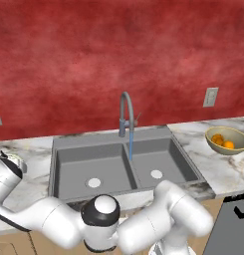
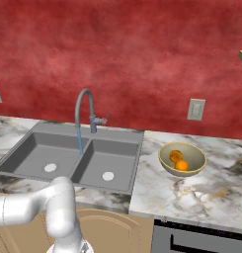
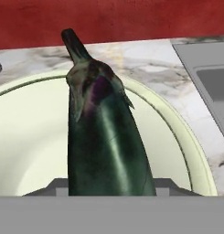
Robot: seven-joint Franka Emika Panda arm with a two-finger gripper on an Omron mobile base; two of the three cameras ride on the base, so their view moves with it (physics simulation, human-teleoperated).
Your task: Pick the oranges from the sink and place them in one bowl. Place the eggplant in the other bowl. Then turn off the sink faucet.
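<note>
Clearly the jaws were clenched on the eggplant (image 3: 106, 137), whose dark glossy body rose straight out from between them in the hand view, long axis running along the line of the jaws and thin stem end pointing away, toward the red wall. Directly beneath and beyond the jaws lay the pale cream-white bowl (image 3: 26, 137), its rim curving round behind the eggplant on both sides, so the vegetable hung over the bowl's hollow and not over the marble bench (image 3: 150, 64) past it. Whether the eggplant's lower end already touched the bowl's inside could not be told, since the near part was hidden. Off to one side of the jaws a corner of the grey sink (image 3: 209, 77) showed.

In the right base view the sink (image 2: 38, 148) had both basins bare apart from their white drains, and the two oranges (image 2: 179, 160) sat together in the tan bowl (image 2: 182, 159) on the bench, well away from the jaws on the sink's far side. From the faucet (image 2: 85, 111) a thin blue stream dropped toward the divider, so the water seemed on.

Judged from this, the orange step looked done and the eggplant step nearly so: the coming move turned on the bowl lying squarely under the jaws, so letting go should drop the eggplant inside, though its upright length might tip it against the rim
</note>
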